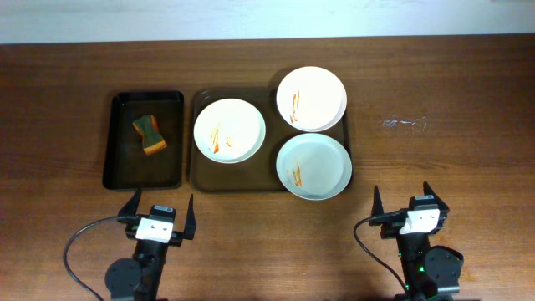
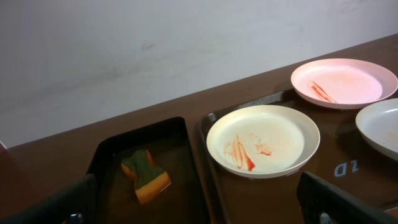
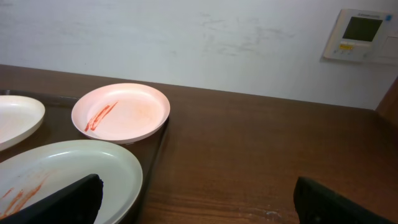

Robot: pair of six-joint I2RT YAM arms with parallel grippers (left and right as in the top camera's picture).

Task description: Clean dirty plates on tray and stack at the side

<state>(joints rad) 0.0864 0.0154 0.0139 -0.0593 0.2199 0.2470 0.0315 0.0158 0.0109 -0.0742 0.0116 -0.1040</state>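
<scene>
Three round plates lie on the brown tray [image 1: 201, 176], each streaked with orange-red sauce. One white plate [image 1: 230, 130] is at the tray's left, also in the left wrist view [image 2: 263, 140]. One white plate [image 1: 311, 98] is at the back right, over the rim [image 3: 121, 112]. A pale-bluish plate [image 1: 313, 166] is at the front right [image 3: 62, 174]. My left gripper [image 1: 162, 207] is open and empty in front of the trays [image 2: 199, 205]. My right gripper [image 1: 401, 199] is open and empty, right of the tray [image 3: 199, 199].
A smaller black tray [image 1: 117, 142] left of the brown one holds a green and orange sponge [image 1: 150, 134], also in the left wrist view [image 2: 145, 175]. A small wet smear [image 1: 405, 123] marks the table at the right. A white wall runs behind the table.
</scene>
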